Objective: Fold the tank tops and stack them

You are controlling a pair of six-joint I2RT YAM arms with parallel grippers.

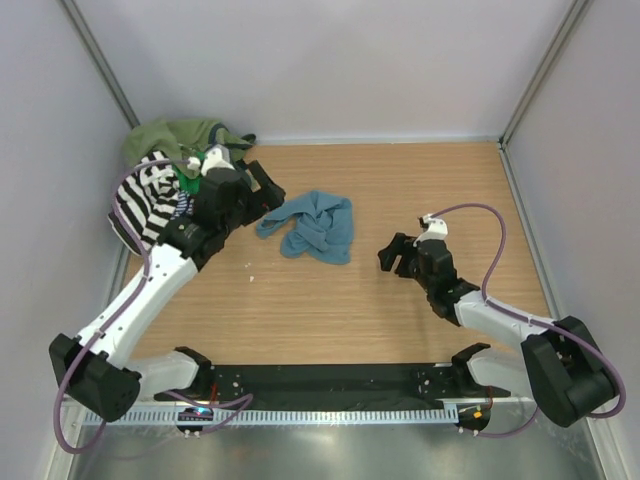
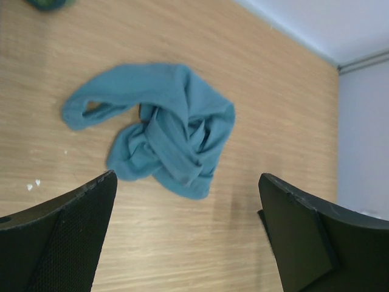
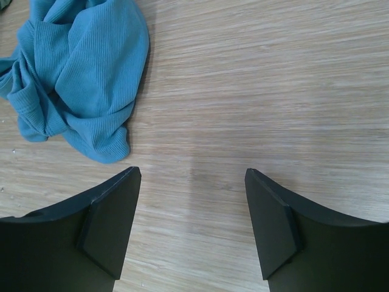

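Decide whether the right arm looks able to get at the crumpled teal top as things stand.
Probably yes: the right pincer is open, and nothing but bare table lies between it and the teal top.

Wood-grain tabletop (image 1: 350,300), pale walls (image 1: 350,60) on three sides, black strip (image 1: 330,378) along near edge, few white specks (image 2: 37,182).

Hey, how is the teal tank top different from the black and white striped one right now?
The teal tank top is plain; the striped tank top has bold black-and-white bands. The teal one lies alone mid-table, while the striped one sits in the far-left corner beside an olive top. Both are crumpled, neither folded.
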